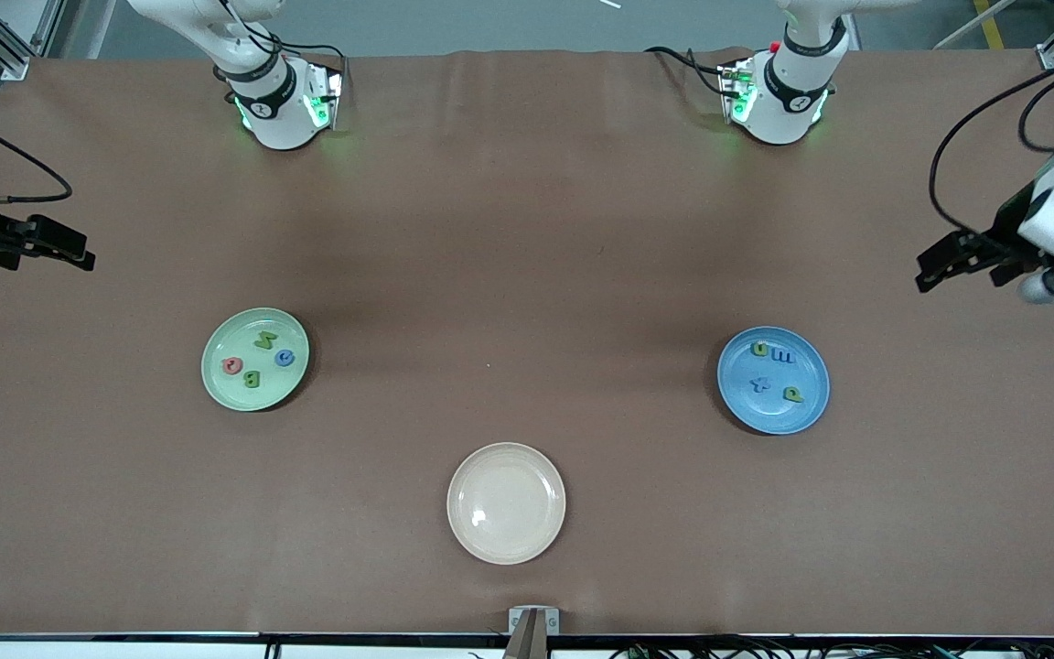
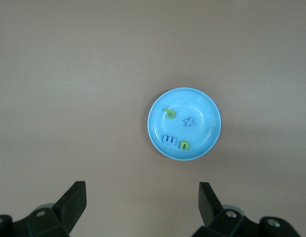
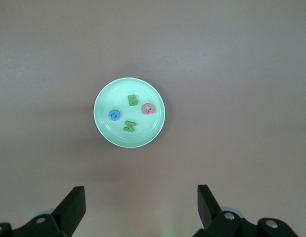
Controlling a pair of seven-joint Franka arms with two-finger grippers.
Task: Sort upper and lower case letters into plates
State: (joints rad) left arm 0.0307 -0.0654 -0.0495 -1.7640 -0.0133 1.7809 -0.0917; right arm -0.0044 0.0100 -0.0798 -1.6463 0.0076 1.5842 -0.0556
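Left gripper point(image 1: 943, 259) raised at the 3 o'clock edge of the front view, fingers point(image 2: 73, 200) spread wide, empty, right gripper point(image 1: 65, 249) raised at 9 o'clock, fingers point(image 3: 73, 207) spread, empty, left arm moving, right arm waiting

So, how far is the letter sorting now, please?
It looks finished. The pale green plate holds four letters, B, N and two round ones; the blue plate holds m, u, p, t. The cream plate holds nothing. The left gripper and right gripper are open, holding nothing. Nothing seems left.

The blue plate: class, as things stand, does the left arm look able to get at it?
Probably yes. The left gripper hangs open above the table, and the blue plate lies in plain sight below it with nothing in between.
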